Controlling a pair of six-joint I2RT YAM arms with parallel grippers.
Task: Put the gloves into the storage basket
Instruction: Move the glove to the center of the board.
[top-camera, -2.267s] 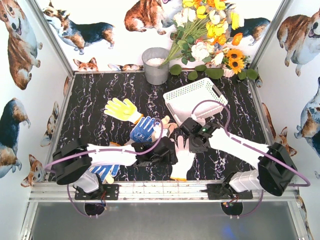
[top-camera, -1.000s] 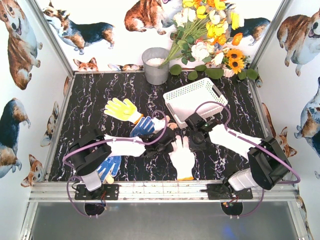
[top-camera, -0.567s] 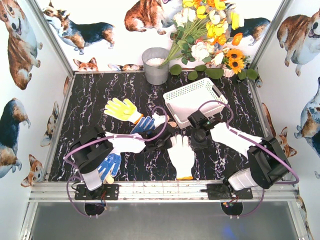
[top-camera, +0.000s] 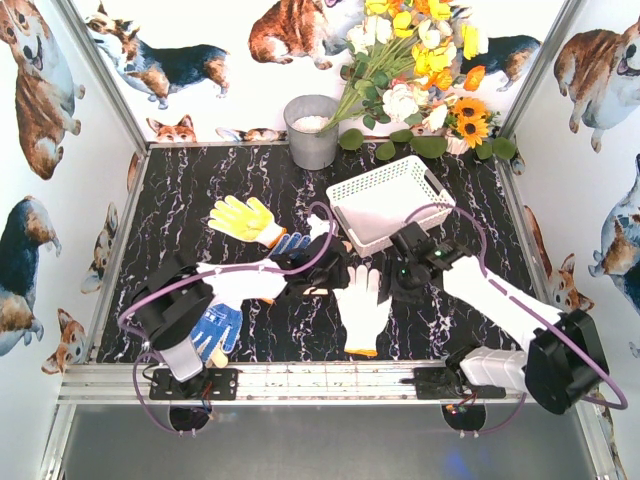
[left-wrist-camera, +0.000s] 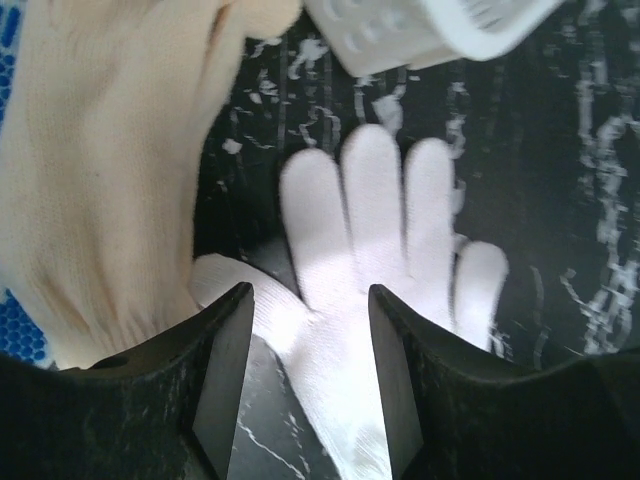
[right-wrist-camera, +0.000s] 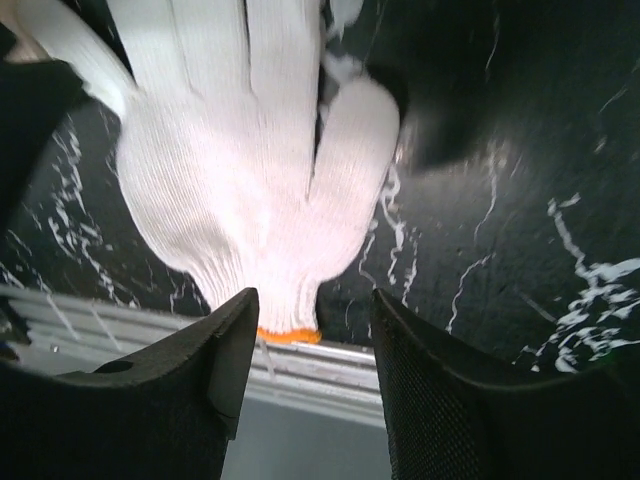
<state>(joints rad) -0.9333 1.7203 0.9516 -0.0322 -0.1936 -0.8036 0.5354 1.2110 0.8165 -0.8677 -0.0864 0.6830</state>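
A white glove (top-camera: 362, 310) lies flat on the dark marble table, fingers toward the basket, orange cuff (right-wrist-camera: 290, 335) near the front rail. My left gripper (top-camera: 333, 282) stands open at its thumb side; in the left wrist view the white glove (left-wrist-camera: 380, 250) lies below the open jaws (left-wrist-camera: 310, 330). My right gripper (top-camera: 393, 288) is open at the glove's right, holding nothing (right-wrist-camera: 315, 320). The white storage basket (top-camera: 352, 196) stands behind. A yellow glove (top-camera: 245, 218), a blue dotted glove (top-camera: 289, 243), another blue one (top-camera: 215, 330) and a cream glove (left-wrist-camera: 100, 170) lie to the left.
A grey metal bucket (top-camera: 312, 132) stands at the back centre, a bunch of flowers (top-camera: 420, 80) at the back right. The metal front rail (top-camera: 320, 380) runs just below the white glove's cuff. Walls with dog prints close in both sides.
The right gripper has gone from shut to open and let go of the white glove, which now lies flat. The right arm has drawn slightly right.
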